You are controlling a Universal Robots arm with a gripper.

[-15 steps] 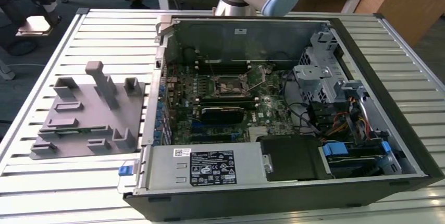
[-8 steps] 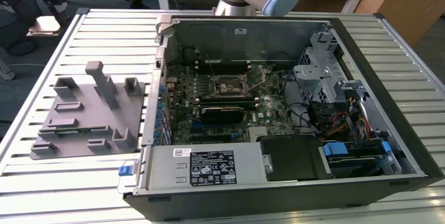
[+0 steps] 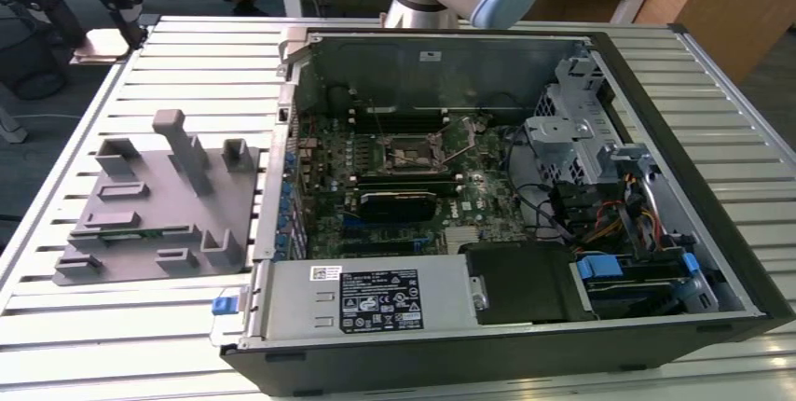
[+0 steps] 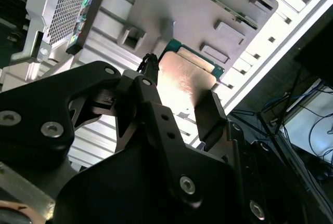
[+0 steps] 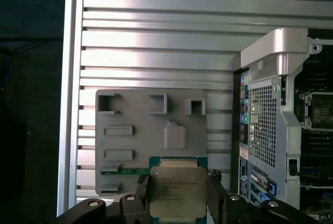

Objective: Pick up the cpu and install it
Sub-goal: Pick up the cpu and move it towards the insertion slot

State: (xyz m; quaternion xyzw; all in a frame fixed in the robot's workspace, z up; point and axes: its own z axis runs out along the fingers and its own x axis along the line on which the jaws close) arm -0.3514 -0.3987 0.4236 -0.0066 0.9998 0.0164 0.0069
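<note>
Sitting between the two black fingers [image 5: 214, 197], the cpu [image 5: 177, 190] shows us its silvery top plate. The jaws of the gripper [image 5: 178, 199] pinch it by two opposite edges. Behind it we see the grey fixture plate [image 5: 151, 130] on the slatted table [image 5: 156, 26], with the open computer case [image 5: 265, 125] just beside the plate.

Clamped on the cpu [image 5: 177, 185], the gripper [image 5: 178, 197] hangs in free air over the fixture plate [image 5: 138, 117], whose posts [image 3: 185, 145] rise at the exterior view's left. Case walls [image 3: 435, 56] and drive cage [image 3: 566, 126] hem the socket [image 3: 415, 151], open above.
</note>
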